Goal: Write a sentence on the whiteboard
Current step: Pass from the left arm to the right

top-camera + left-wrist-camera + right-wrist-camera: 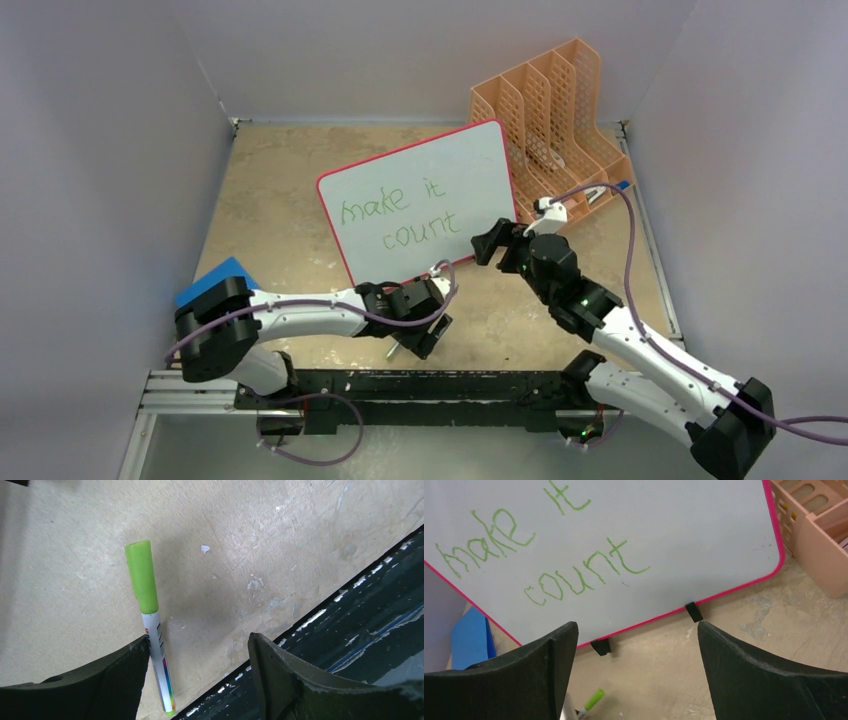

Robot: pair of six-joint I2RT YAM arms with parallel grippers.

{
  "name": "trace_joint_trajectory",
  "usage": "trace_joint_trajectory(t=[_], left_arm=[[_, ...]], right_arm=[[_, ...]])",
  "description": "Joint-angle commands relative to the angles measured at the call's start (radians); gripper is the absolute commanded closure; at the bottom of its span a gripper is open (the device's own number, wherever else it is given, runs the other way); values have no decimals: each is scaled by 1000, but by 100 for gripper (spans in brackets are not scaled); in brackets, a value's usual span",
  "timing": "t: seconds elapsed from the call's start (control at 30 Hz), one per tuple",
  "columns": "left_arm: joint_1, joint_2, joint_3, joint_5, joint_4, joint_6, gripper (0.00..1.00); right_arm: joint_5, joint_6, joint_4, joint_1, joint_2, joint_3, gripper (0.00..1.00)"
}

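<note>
Whiteboard stands mid-table with the sentence "make it count" on it. Left gripper wide, empty; capped green marker just beside it at 9 o'clock. Right gripper wide, empty, board at its 12.

The whiteboard is carrying the sentence in thin green handwriting. It is reading "make it" on the far line and "count" on the near line, which is sitting a little further right. The marker lying on the counter is showing small dark print along its white barrel, too blurred to read.
</note>
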Motion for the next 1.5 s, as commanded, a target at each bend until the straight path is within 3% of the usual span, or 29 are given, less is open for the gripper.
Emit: trace_joint_trajectory(t=[0.0,0.3,0.6,0.87,1.47], left_arm=[[28,-75,-37,59,108,26,31],[49,-163,-77,125,260,72,31],[73,-130,-54,175,337,92,31],[93,-58,1,196,368,93,32],[103,-1,16,203,418,60,33]], right_arm=[[-172,53,2,-40,37,-35,10],[-420,107,148,-40,181,-99,16],[-536,146,317,-40,268,-154,20],[-607,167,362,-40,308,-197,24],[-646,209,463,-40,356,-254,65]])
